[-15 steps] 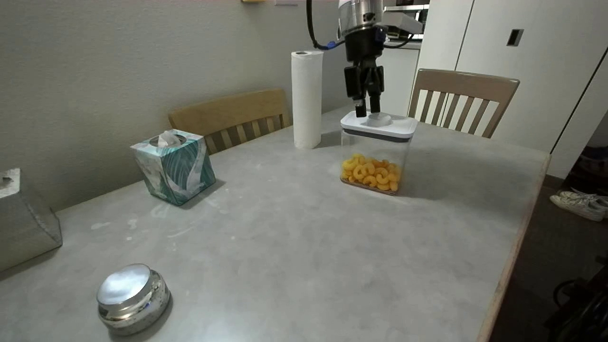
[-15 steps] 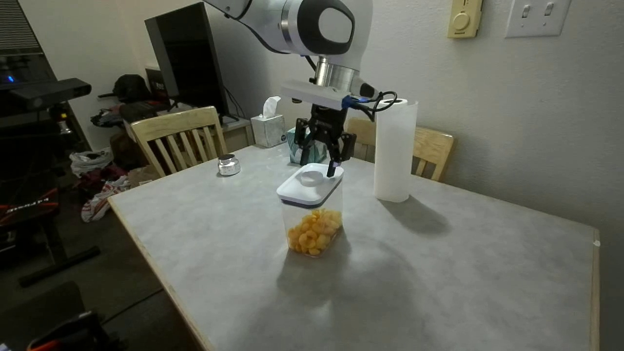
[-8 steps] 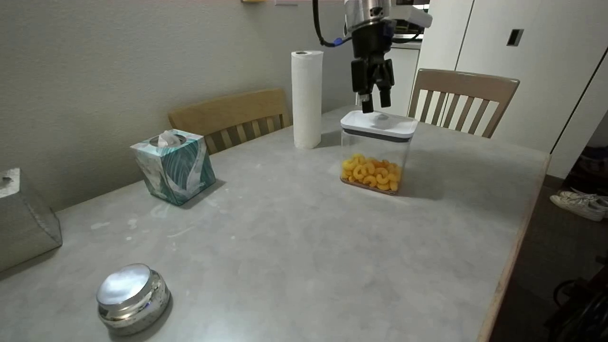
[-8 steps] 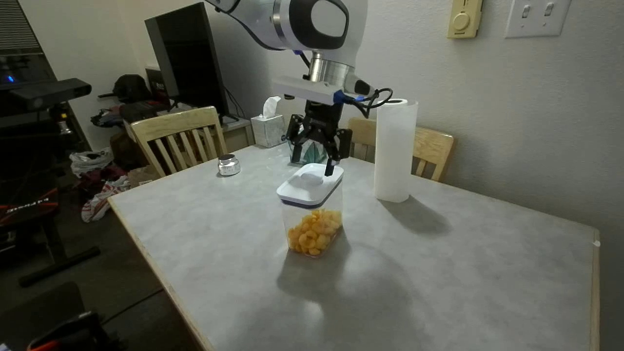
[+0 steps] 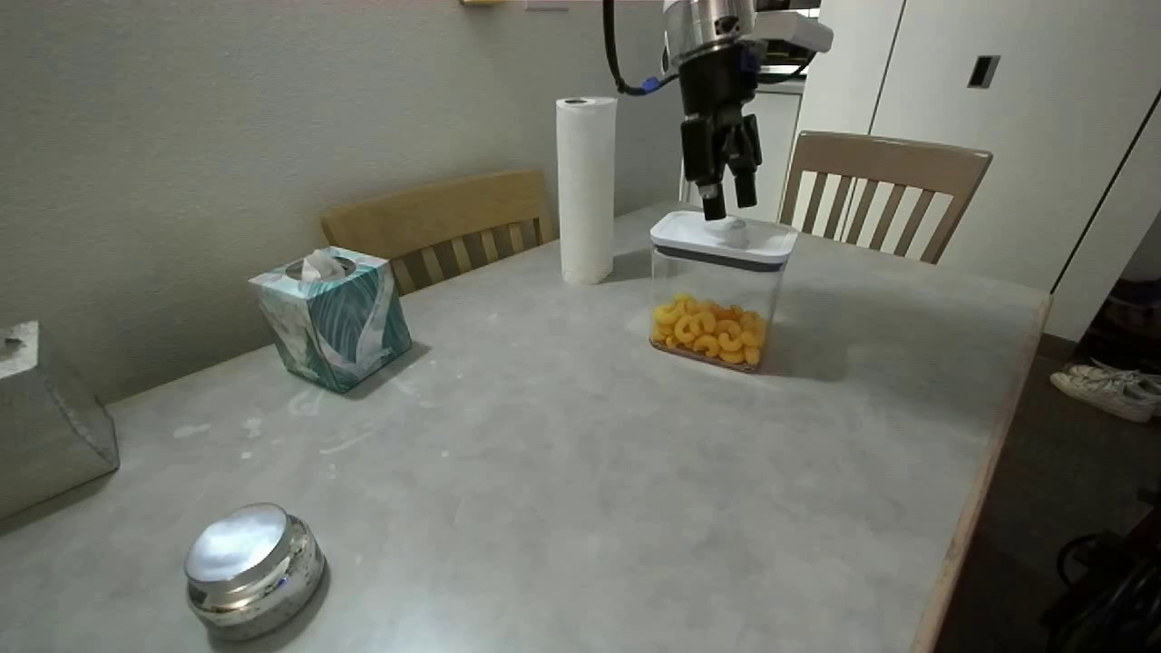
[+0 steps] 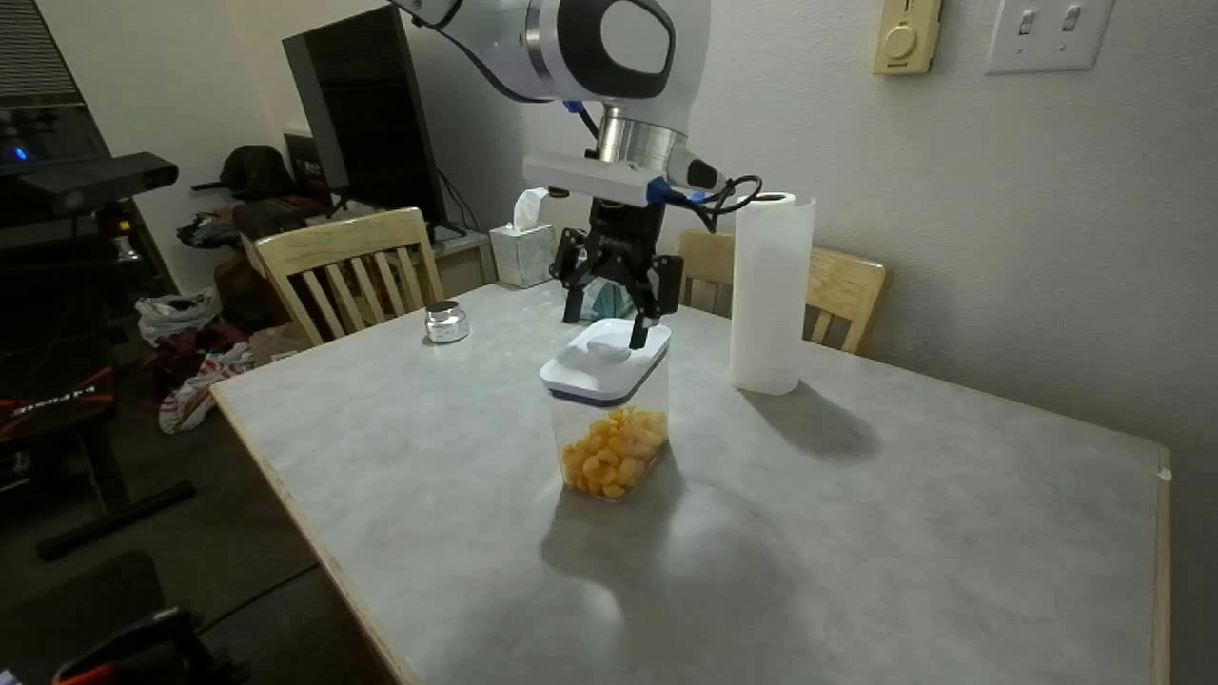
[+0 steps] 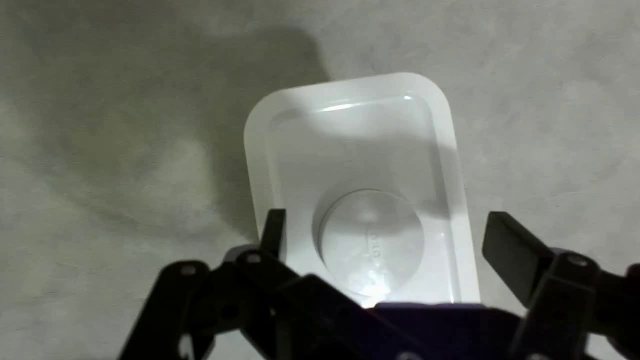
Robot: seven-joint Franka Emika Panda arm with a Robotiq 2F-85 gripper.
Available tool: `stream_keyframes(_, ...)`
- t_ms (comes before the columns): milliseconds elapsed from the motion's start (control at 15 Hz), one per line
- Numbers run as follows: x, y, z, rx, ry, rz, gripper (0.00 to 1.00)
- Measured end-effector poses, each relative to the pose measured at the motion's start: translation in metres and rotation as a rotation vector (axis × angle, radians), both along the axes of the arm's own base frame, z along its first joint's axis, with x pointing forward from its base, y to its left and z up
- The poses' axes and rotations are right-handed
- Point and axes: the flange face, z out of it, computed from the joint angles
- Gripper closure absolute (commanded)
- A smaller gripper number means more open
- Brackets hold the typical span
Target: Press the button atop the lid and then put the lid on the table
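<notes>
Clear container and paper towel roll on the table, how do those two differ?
The clear container is see-through, showing yellow pieces inside, while the paper towel roll is plain white. The container is boxy with a white lid on top; the roll is a cylinder and looks taller. The open gripper is above the container, not the roll. Both stand upright on the table.

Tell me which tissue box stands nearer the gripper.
The teal-and-white patterned tissue box. The grey tissue box stands farther from the gripper, cut off by the picture's edge in an exterior view.
</notes>
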Motion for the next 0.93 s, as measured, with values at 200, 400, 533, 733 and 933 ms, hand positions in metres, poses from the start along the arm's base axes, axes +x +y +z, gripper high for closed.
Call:
stream_keyframes(200, -0.005, 0.001, -0.002, -0.002, 0.038, -0.017, 0.0)
stream_keyframes(400, -0.006, -0.001, -0.004, -0.018, 0.049, -0.046, 0.0)
stream_keyframes(533, -0.004, -0.003, -0.005, -0.053, 0.038, -0.059, 0.0)
stream_keyframes(733, 0.003, -0.006, -0.007, -0.144, -0.025, -0.064, 0.0)
stream_keyframes(933, 0.012, -0.004, -0.009, -0.203, -0.09, -0.06, 0.0)
